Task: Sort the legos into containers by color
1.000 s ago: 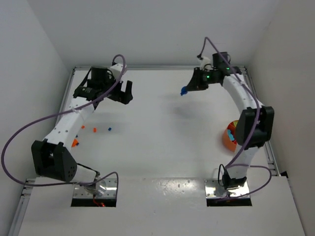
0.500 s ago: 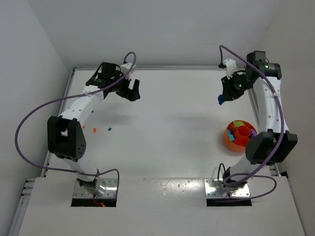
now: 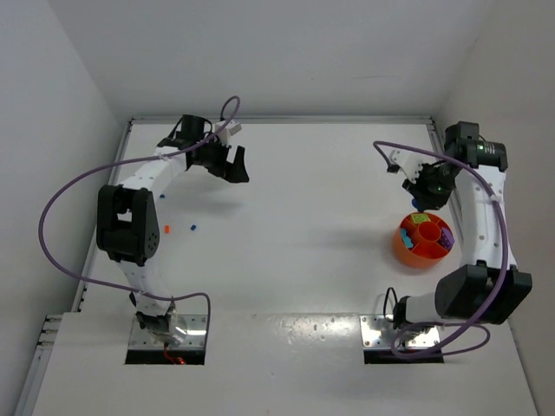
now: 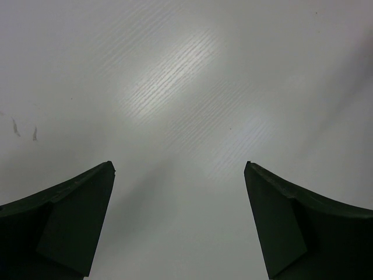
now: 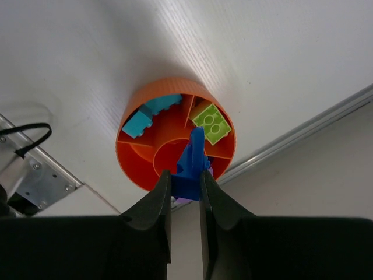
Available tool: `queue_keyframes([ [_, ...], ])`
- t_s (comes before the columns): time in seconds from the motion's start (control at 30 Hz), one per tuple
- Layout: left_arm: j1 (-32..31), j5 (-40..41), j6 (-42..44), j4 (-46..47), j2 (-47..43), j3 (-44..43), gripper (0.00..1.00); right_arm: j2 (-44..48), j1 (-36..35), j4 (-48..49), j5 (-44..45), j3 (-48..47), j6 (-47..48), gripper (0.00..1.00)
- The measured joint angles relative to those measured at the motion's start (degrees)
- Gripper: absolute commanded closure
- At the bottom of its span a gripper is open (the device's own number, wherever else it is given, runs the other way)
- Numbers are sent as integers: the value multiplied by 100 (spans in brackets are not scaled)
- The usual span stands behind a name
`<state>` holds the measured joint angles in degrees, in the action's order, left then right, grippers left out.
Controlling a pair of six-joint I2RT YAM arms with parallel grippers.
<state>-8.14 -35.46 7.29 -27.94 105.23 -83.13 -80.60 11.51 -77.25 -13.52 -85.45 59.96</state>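
The right gripper, pinching a blue lego, is arriving over the bowl from the middle of the table, ready to drop it, while the left gripper is idling open.

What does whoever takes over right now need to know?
Right gripper: shut on a blue lego, aimed at the orange divided bowl.
Left gripper: open, empty, over the table.
Done: teal lego and yellow-green lego in separate compartments.
Left: drop the blue lego in its own compartment, then fetch the loose orange lego and small blue lego at table left.
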Motion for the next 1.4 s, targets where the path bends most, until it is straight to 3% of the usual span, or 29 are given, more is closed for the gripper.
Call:
queue_keyframes([
  [0.4,9,-310,24,2,122,-11,0,835,55,13,205,942,1064,100],
  [1.07,9,-527,103,4,289,-11,0,1624,-2,9,667,2616,1187,100],
  [1.4,9,-590,81,2,420,-13,0,1349,44,20,1058,2717,1128,100],
])
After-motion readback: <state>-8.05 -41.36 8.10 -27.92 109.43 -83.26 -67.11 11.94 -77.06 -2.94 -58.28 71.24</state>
